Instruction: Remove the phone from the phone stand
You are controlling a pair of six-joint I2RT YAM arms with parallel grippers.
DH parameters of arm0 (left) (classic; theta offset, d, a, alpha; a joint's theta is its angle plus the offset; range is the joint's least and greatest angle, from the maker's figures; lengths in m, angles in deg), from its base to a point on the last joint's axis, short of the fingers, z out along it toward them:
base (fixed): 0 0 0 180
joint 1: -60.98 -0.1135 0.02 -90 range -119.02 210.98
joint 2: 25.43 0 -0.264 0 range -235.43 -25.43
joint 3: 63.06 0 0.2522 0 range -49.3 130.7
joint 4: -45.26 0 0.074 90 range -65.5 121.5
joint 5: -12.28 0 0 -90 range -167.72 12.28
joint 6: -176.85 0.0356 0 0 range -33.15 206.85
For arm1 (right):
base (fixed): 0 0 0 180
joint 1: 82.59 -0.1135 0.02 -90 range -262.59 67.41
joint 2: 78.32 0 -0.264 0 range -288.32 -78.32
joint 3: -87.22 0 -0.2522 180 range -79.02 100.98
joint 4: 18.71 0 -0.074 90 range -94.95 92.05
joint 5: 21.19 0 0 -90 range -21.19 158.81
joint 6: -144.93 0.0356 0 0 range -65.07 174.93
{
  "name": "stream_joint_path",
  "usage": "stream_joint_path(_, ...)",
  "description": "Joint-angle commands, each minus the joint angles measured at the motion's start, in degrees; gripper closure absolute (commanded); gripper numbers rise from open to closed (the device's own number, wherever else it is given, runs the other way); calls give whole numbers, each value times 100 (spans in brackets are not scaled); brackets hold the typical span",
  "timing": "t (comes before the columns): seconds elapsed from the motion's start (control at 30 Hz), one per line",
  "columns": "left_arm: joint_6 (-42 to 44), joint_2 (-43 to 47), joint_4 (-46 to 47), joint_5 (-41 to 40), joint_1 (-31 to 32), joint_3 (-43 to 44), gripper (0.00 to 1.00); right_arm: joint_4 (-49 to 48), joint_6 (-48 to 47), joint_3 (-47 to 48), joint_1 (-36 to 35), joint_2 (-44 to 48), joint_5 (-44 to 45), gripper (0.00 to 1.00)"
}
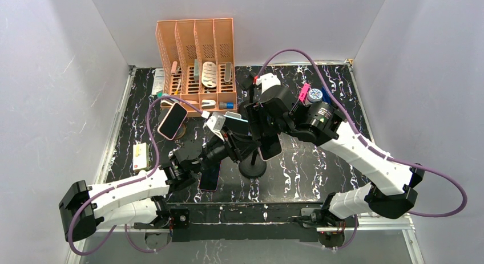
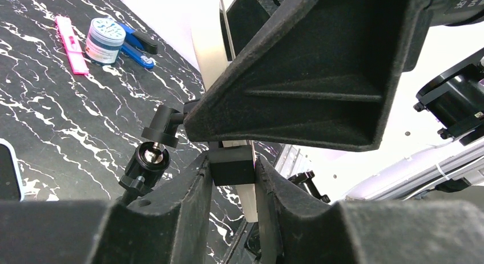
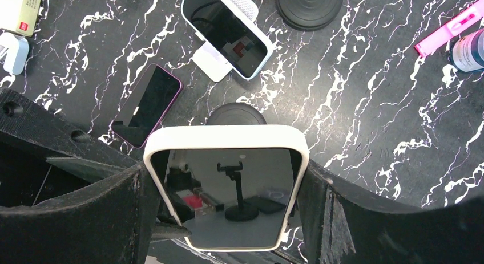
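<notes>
White-cased phone (image 3: 225,187) sits between the jaws of the right gripper (image 3: 225,174), which press on its long edges, ready to pull it off. Opposite, the left gripper (image 2: 232,171) seems to pinch the stand clamp (image 2: 230,160) between its jaws, bracing the phone stand (image 1: 251,167) against that pull.

- Top view: the phone stand (image 1: 251,167) has its head hidden under the left gripper (image 1: 227,141) and right gripper (image 1: 265,139).
- Left wrist view: the phone (image 2: 206,53) shows only a pale edge.
- The contents of the orange organizer (image 1: 194,36), far left, are perhaps tools; they are too small to tell.
</notes>
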Motion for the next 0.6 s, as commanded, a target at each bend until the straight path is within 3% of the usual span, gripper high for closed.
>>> stream_joint_path(0.0,-3,12,201,-155,-26,154,93,-467,308,133,-37,57,-280,91)
stream_joint_path(0.07,-77,8,216,-172,-26,129,100,-517,308,43,-35,140,-273,67)
stream_joint_path(0.13,-176,0,216,-184,-26,104,100,-618,303,-94,-37,307,-247,44)
stream_joint_path(0.27,-267,-23,216,-226,-26,50,100,-762,278,-229,-32,539,-169,14)
stream_joint_path(0.4,-359,-28,199,-318,-26,15,100,-759,242,-232,-37,673,-54,2)
stream_joint_path(0.57,-478,-28,194,-400,-26,-16,100,-950,164,-591,-35,1013,89,1)
